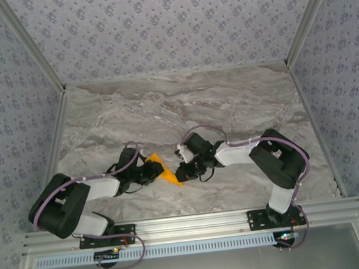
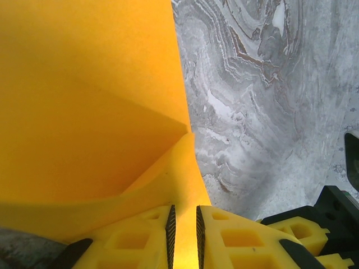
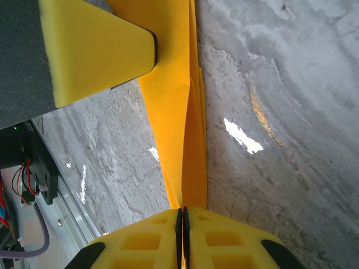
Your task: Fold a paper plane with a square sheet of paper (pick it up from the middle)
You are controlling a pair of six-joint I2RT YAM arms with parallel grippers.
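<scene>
Pinching orange paper (image 1: pixel 164 169), left end effector (image 2: pixel 185 217), right end effector (image 3: pixel 181 212), possibly touching table (image 1: pixel 228 104)

No words, numbers or signs can be read anywhere, not on the paper (image 1: pixel 162 167), the table (image 1: pixel 182 102) or the walls (image 1: pixel 167 20).

paper (image 1: pixel 161 168): between left fingers (image 2: pixel 140 241) and right fingers (image 3: pixel 146 241), pinched in both | over table (image 1: pixel 182 102), nearer its front edge
</scene>
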